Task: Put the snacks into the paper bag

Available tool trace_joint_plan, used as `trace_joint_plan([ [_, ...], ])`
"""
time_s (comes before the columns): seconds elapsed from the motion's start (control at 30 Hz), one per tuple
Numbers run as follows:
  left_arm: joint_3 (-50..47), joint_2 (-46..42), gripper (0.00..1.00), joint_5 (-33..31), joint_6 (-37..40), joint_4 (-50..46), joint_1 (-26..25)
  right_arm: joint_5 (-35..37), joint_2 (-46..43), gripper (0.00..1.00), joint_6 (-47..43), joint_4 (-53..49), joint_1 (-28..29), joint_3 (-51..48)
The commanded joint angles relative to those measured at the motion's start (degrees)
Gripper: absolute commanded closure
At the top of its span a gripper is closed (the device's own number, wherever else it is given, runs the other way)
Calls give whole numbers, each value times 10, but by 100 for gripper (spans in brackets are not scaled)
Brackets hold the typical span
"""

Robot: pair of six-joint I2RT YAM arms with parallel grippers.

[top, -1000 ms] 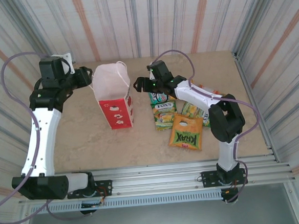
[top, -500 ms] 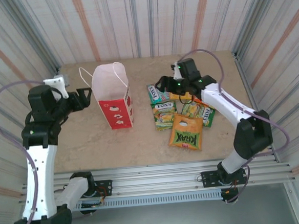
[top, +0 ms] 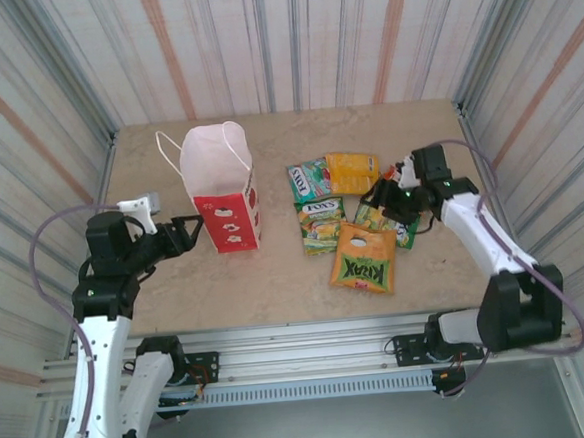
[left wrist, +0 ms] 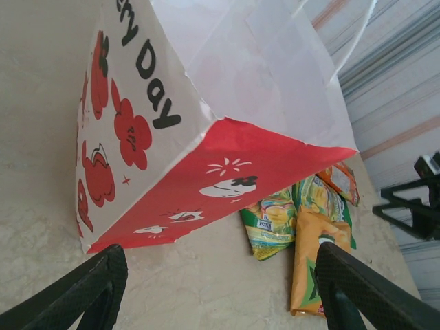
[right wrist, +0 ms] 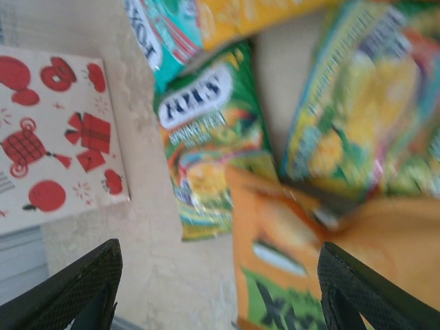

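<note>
Paper bag [top: 222, 194] stands upright, white above a red band with apple prints, lettering ending "Day" on its side. The left gripper [top: 187, 229] hovers near its lower left side, jaws spread and empty. The orange "KRAX" pouch [top: 363, 259] lies to the bag's right (overlapping its neighbours), with green "FOX'S" packets [top: 321, 224] just behind it. The right gripper [top: 385, 194], fingers wide apart and holding nothing, hangs over the right side of the snacks [top: 349, 173].

The white paper bag [top: 220, 184] with its red lower band is standing upright, mouth open. The snacks [top: 323, 224] are lying flat, clustered beside it, the orange KRAX pouch [top: 364, 261] lying nearest the front
</note>
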Motion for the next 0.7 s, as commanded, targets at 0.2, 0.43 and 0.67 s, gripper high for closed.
trace_joint_plan([
  [0.2,-31,-26,26,3,-21,30,2,68,-143,27,87,-58,8,-153],
  [0.43,-27,-19,27,-8,-21,21,2,110,-126,26,89,77,9,-215],
  [0.67,-23,-19,27,-13,-20,19,3,97,-37,26,54,183,9,-224],
])
